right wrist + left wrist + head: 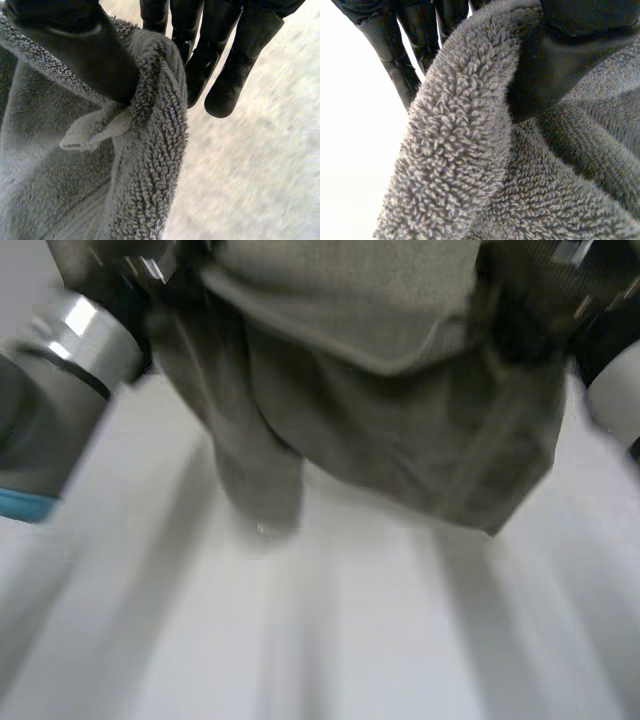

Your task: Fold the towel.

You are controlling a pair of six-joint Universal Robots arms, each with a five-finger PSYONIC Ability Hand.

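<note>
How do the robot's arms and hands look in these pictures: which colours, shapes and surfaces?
The left arm is a thick grey cylinder with a shiny silver ring and a light-blue cap. The right arm looks pale grey. The left hand and right hand are black, with smooth, rounded fingers and a broad thumb.

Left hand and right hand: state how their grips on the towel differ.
The left hand pinches a thick rolled fold of the grey towel; the right hand pinches an edge beside a small loop tab. The left hand's fingers sit partly behind the fold; the right hand's fingertips show clear of it. Both pinch it between thumb and fingers.
</note>
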